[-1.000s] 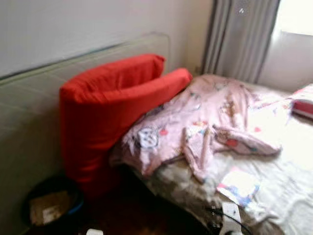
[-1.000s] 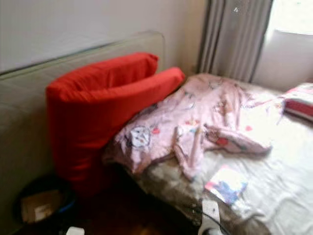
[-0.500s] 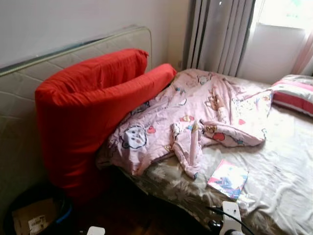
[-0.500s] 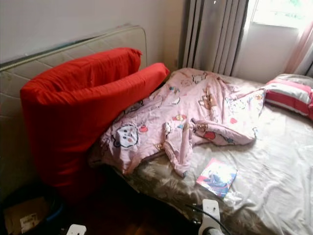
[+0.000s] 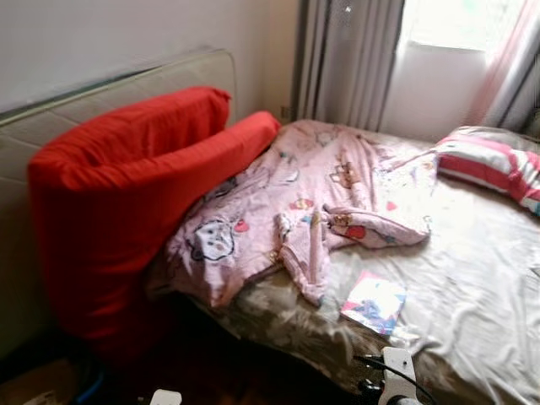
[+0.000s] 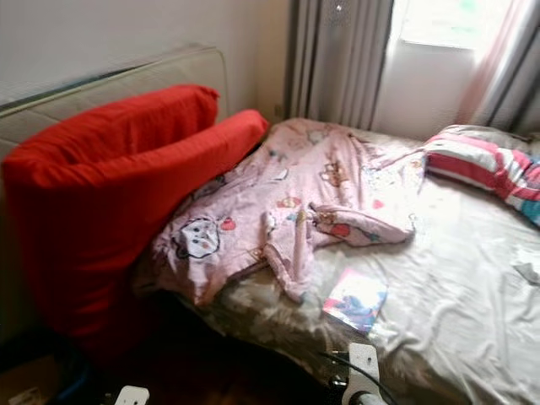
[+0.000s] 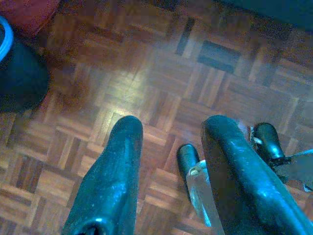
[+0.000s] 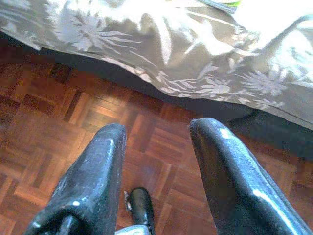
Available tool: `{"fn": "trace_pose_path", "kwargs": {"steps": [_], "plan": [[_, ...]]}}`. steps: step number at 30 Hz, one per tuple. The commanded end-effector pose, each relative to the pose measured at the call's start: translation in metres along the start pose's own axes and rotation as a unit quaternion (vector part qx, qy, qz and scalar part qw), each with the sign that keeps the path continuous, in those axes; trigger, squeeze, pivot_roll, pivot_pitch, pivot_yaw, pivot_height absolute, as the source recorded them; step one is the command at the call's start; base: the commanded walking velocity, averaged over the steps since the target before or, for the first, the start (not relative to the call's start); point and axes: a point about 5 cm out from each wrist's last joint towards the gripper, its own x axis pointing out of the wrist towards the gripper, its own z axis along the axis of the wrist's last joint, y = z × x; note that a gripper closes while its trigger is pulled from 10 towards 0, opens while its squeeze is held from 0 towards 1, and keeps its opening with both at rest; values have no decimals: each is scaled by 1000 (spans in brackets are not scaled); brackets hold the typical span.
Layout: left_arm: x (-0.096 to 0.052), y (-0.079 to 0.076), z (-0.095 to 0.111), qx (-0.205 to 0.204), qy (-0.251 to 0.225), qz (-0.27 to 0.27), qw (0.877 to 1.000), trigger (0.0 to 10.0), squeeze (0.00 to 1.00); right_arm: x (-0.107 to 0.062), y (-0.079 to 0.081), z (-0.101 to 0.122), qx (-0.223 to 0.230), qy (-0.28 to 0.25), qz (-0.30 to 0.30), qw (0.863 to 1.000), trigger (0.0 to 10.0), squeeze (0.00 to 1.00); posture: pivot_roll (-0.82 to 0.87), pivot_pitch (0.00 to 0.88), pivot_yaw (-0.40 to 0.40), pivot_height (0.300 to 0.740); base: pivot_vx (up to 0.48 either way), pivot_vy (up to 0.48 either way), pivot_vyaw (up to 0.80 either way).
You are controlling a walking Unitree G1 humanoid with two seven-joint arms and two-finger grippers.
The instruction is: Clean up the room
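A big red cushion (image 5: 126,194), folded over, leans against the side of the bed near the padded board (image 5: 169,80). A crumpled pink cartoon-print blanket (image 5: 295,194) lies across the bed's near corner. A small colourful book (image 5: 374,301) rests on the beige sheet (image 5: 472,287), near the bed's edge. At the far right lies a red-and-white striped pillow (image 5: 489,164). Both arms hang low. My left gripper (image 7: 173,128) is open over the parquet floor. My right gripper (image 8: 156,134) is open beside the sheet's hanging edge (image 8: 195,73), with nothing between its fingers.
Grey curtains (image 5: 346,59) and a bright window stand behind the bed. A dark round bin with a blue rim (image 7: 14,73) sits on the parquet (image 7: 161,68) near the left gripper. A dark gap of floor runs between the red cushion and the bed.
The whole view has swung to the right. The striped pillow has come further in and the dark bin at lower left has slid out. Nothing on the bed has moved.
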Motion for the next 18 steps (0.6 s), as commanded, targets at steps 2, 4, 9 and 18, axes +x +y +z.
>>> {"fn": "trace_pose_path", "kwargs": {"steps": [2, 4, 9, 18], "plan": [[0, 1, -1, 7, 5, 3, 1000, 10000, 0, 0, 1, 1, 0, 3, 2, 1000, 10000, 0, 63, 0, -11, 740, 0, -236, -756], [0, 1, -1, 5, 5, 4, 1000, 10000, 0, 0, 1, 1, 0, 3, 2, 1000, 10000, 0, 63, 0, -11, 740, 0, -472, -756], [0, 1, -1, -3, 5, 5, 1000, 10000, 0, 0, 1, 1, -1, 2, 2, 1000, 10000, 0, 63, 0, -13, 740, 0, -94, -756], [0, 0, 0, 0, 2, 2, 1000, 10000, 0, 0, 1, 2, 2, -1, -1, 1000, 10000, 0, 65, 0, -14, 740, 0, 0, -401]]}}
